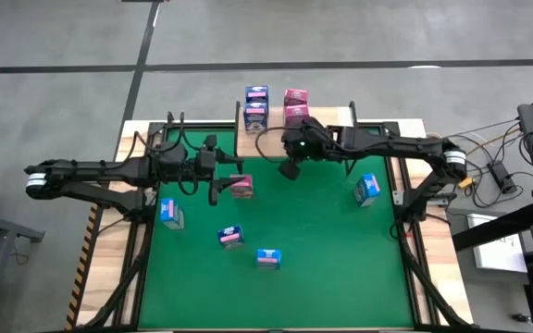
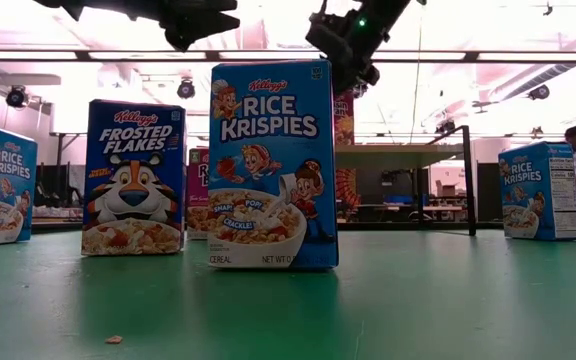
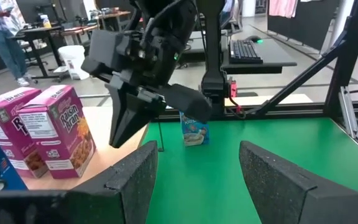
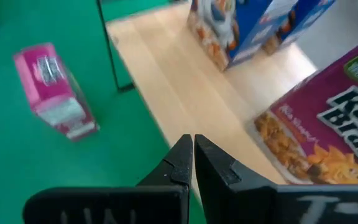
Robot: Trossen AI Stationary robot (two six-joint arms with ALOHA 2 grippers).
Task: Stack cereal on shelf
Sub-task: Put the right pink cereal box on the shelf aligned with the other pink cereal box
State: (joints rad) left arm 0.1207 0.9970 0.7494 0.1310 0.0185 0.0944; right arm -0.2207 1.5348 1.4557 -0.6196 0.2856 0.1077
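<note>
The light-wood shelf [image 1: 331, 143] stands at the table's far edge. It carries two dark blue cereal boxes [image 1: 256, 107] and two pink Raisin Bran boxes [image 1: 295, 105], all upright. A pink box [image 1: 241, 187] stands on the green table, also seen in the right wrist view [image 4: 55, 90]. My left gripper [image 1: 220, 183] hovers open beside that box, raised well above the table [image 2: 198, 25]. My right gripper [image 1: 290, 171] hangs shut over the shelf's near edge [image 4: 192, 155] and holds nothing.
More cereal boxes stand upright on the green table: light blue Rice Krispies ones at the left [image 1: 171, 214], near the middle [image 1: 268, 258] and at the right [image 1: 367, 189], and a Frosted Flakes box [image 1: 231, 237]. Cables and gear lie off the table's right side.
</note>
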